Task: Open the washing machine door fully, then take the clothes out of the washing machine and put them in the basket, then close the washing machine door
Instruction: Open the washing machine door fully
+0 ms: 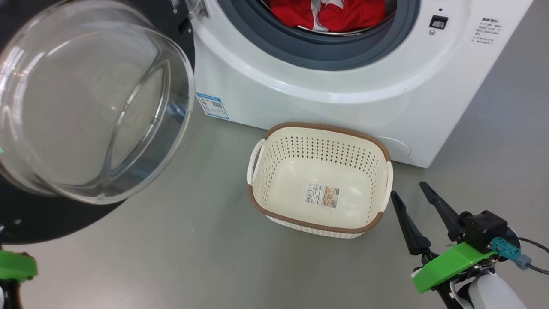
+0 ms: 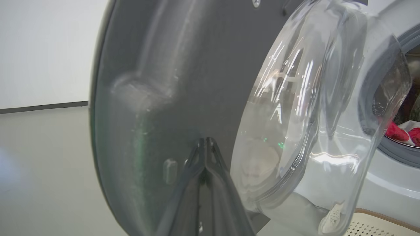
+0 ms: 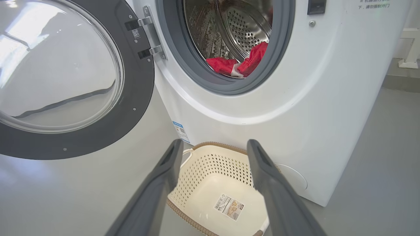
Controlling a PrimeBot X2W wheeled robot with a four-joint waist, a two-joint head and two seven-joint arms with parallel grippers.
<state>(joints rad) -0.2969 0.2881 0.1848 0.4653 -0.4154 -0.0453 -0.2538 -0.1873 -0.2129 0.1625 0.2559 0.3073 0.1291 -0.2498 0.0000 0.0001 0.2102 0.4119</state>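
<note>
imo the left claw, pinched together against the round black-rimmed glass door, might slip, and the door could swing onto the spread-apart right claw waiting by the basket.

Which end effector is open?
The right end effector: fingers spread wide, near the basket. The left end effector has its fingers pressed together at the washing machine door.
</note>
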